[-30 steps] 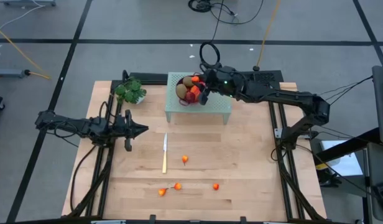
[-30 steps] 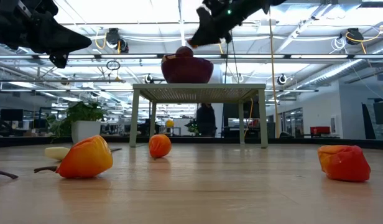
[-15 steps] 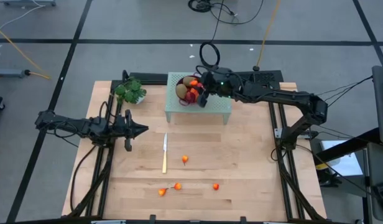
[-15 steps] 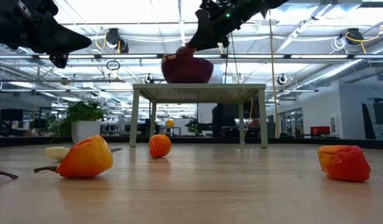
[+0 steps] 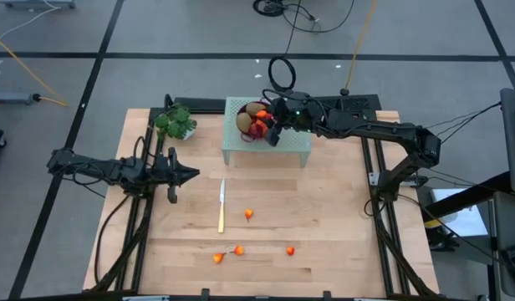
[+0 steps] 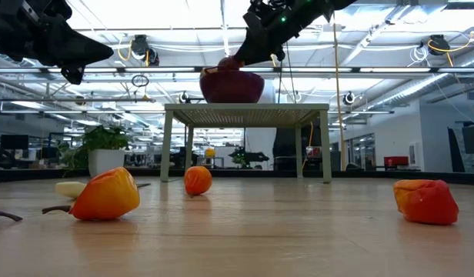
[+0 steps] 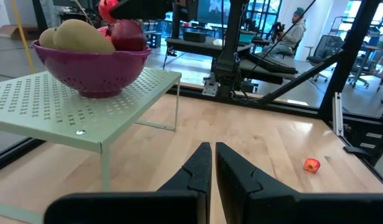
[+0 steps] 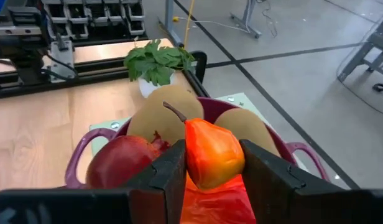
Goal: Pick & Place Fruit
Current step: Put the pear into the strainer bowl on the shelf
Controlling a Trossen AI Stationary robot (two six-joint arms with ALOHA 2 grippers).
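Right gripper [image 8: 211, 163]: over the bowl [image 8: 86, 149] on the far rack [image 5: 295, 142], fingers clamped on an orange fruit [image 8: 210, 149].
Left gripper [image 7: 211, 163]: left side, fingers closed, empty.

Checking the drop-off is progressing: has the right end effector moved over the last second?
Yes, slightly. In the high view the right end effector has shifted a little down the image while lowering, over the bowl on the green stand, gripping an orange-red fruit.

magenta bowl [image 8: 92, 146], pale green perforated stand [image 7: 67, 109], orange-red fruit [image 8: 211, 155]
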